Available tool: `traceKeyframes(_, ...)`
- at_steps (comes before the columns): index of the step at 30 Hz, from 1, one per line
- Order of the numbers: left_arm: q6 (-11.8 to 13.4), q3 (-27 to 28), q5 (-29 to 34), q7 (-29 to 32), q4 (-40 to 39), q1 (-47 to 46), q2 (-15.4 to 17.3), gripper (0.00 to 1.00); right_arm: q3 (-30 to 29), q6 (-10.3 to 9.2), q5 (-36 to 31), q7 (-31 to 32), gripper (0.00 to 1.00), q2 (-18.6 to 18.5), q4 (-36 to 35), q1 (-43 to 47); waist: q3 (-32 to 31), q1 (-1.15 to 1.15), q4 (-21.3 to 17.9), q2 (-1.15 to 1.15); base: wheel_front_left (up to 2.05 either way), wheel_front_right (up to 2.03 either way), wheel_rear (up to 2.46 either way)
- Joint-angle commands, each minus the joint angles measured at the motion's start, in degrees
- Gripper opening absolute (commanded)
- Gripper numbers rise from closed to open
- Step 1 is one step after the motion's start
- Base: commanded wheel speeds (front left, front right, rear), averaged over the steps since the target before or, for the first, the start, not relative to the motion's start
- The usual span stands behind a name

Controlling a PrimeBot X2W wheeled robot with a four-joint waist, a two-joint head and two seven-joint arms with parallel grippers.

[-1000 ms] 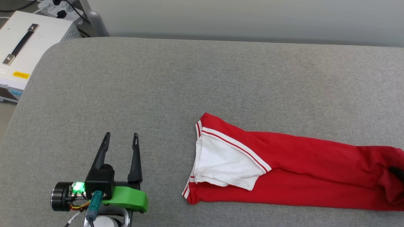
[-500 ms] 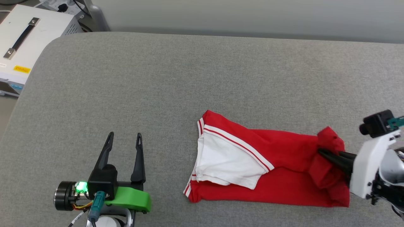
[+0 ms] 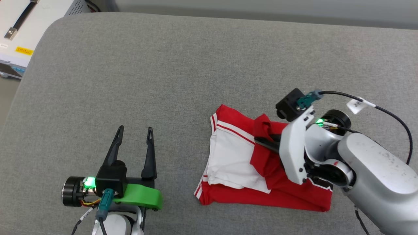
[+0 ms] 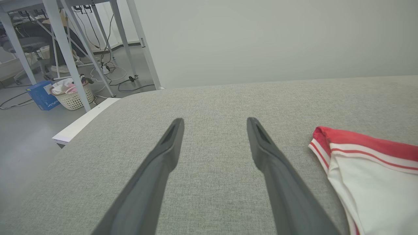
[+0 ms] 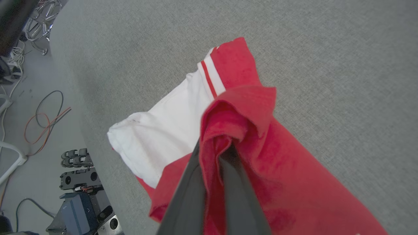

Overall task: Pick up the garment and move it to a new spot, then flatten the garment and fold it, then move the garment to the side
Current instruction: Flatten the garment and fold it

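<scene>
The garment (image 3: 228,156), red with a white sleeve and red-white trim, lies folded lengthwise on the grey cushion (image 3: 183,65). My right gripper (image 3: 259,140) is shut on a bunch of its red cloth, held over the white sleeve; the wrist view has that red fold (image 5: 241,117) pinched between the dark fingers (image 5: 186,192). At the lower left, well apart from the garment, my left gripper (image 3: 134,132) stands open with nothing in it. Its fingers (image 4: 163,153) hover over bare cushion, the sleeve's striped edge (image 4: 326,153) off to their right. The print is partly hidden.
A white equipment case (image 3: 29,23) with a black handle stands beyond the cushion's far left corner. Past that rounded edge lie table legs (image 4: 65,49), floor cables and a basket (image 4: 70,96). Grey cushion stretches wide behind and left of the garment.
My right gripper has carried the garment's right end leftward over itself, doubling the long strip to about half its length. The head camera has shifted. My left gripper has stayed put.
</scene>
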Motion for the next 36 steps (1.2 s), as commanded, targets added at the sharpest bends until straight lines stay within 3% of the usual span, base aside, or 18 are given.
traceKeyframes(1,-0.1,-0.2,0.6,-0.3,0.1,-1.4,-0.4,1.00,1.8,-0.04,-0.7,-0.8,0.00,1.1,1.4,-2.3,1.0,0.00,0.5,0.00,0.00,0.00,0.00)
traceKeyframes(8,-0.2,-0.5,0.7,-0.3,0.3,-2.7,-0.8,1.00,11.6,-0.04,-1.6,-3.6,0.00,4.4,11.1,-7.7,2.7,0.00,1.5,0.00,0.00,0.00,0.00)
traceKeyframes(15,-0.1,-0.3,0.7,-0.3,0.8,-3.1,-1.0,1.00,17.4,-0.04,-0.4,-8.4,0.00,5.7,18.6,-8.5,2.7,0.00,1.7,0.00,0.00,0.00,0.00)
traceKeyframes(17,0.0,-0.1,0.8,-0.3,0.9,-2.9,-1.0,1.00,18.0,-0.04,0.2,-10.8,0.44,5.5,18.6,-8.9,2.1,0.00,1.4,0.00,0.00,0.00,0.00)
traceKeyframes(18,0.0,0.0,0.8,-0.3,0.9,-2.7,-1.0,1.00,18.0,-0.04,0.5,-12.0,0.99,5.3,18.3,-9.0,1.8,0.00,1.3,0.00,0.00,0.00,0.00)
traceKeyframes(26,0.3,1.0,1.0,-0.3,0.9,-0.9,-0.4,1.00,14.6,-0.04,-0.9,-24.7,1.00,0.3,11.8,-7.9,-2.1,0.00,-1.1,0.00,0.00,0.00,0.00)
traceKeyframes(31,0.6,1.7,1.1,-0.3,0.5,0.4,0.1,1.00,4.3,-0.04,-6.6,-34.0,1.00,-2.2,10.3,-4.5,-4.4,0.00,-3.2,0.00,0.00,0.00,0.00)
traceKeyframes(36,0.7,2.2,1.0,-0.3,-0.3,1.2,0.5,1.00,-8.6,-0.04,-16.6,-42.0,1.00,-1.2,11.3,1.3,-6.0,0.00,-4.8,0.00,0.00,0.00,0.00)
